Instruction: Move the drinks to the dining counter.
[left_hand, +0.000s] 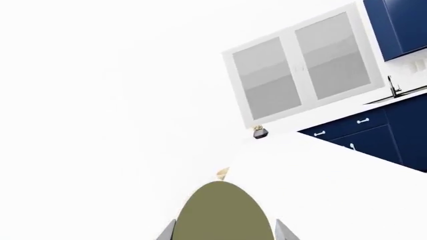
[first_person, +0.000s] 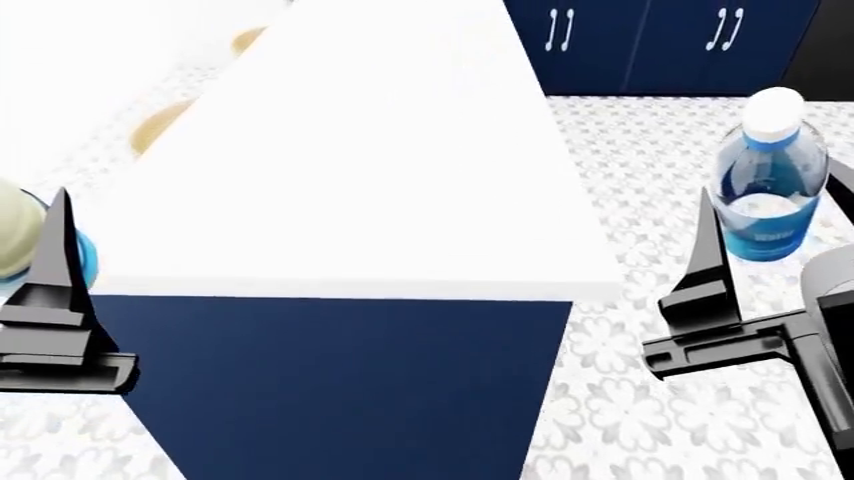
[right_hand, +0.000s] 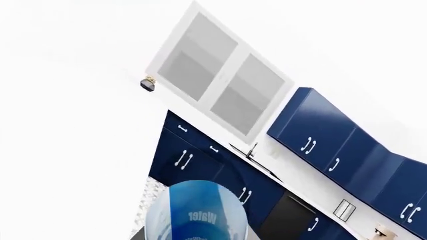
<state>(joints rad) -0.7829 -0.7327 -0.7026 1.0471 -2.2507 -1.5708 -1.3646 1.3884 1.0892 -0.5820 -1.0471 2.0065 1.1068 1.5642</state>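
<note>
Right gripper (first_person: 767, 270) clamps slim clear-blue water bottle (first_person: 767, 190) beside long white dining counter (first_person: 360, 170) | left gripper (first_person: 34, 265) pinches cream-coloured bottle (first_person: 16, 228) at counter's near corner | progress — both carried, neither set down.

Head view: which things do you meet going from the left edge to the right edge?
Cream bottle → left gripper → dining counter → right gripper holding the water bottle.

a frosted two-pane window (left_hand: 301, 70) sits in the white wall, with a small dark pot (left_hand: 260, 132) below it. navy cabinets (right_hand: 333, 142) with white handles line the wall near a sink tap (left_hand: 393, 87). the floor (first_person: 641, 400) is patterned tile.
</note>
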